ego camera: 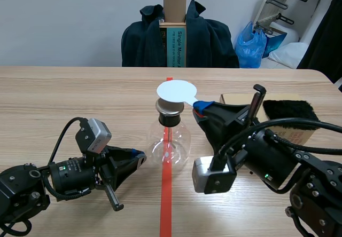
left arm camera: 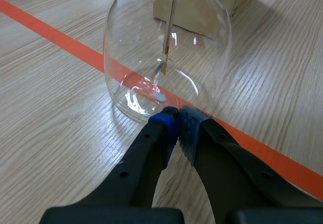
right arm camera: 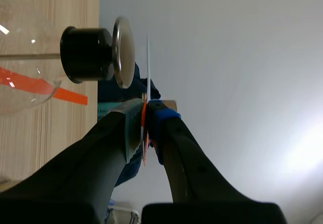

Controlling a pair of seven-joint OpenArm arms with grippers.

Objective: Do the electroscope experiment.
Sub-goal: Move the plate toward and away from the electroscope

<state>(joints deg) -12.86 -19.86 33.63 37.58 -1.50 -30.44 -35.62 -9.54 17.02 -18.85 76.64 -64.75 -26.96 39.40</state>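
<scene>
Right end effector (ego camera: 202, 107): fingers clamped tight on the thin tab of a round flat white disc (ego camera: 176, 92), nothing else held. We see the disc lying level, its face parallel to the round silver metal cap plate (ego camera: 170, 107) right under it. The right wrist view shows a slim gap between the two, so they are apart, not touching. The tab runs from the disc's rim back toward the right arm.

The cap plate sits on a black stopper (ego camera: 171, 119) in the neck of the clear round glass flask (ego camera: 170, 141), which is the electroscope. It stands upright mid-bench on the orange-red tape line (ego camera: 165, 205). A thin rod with a small leaf (left arm camera: 169, 27) hangs inside it.

Left end effector (left arm camera: 177, 120): closed on nothing, blue pads meeting, low on the wooden bench (ego camera: 64, 98) at the flask's base. We cannot tell whether it touches the glass.

Our judgement is that the coming move turns on that gap. The cap lies straight below the disc, so a short drop should bring them together. The right arm is much the nearer to the cap, and the left is only near the base.
</scene>
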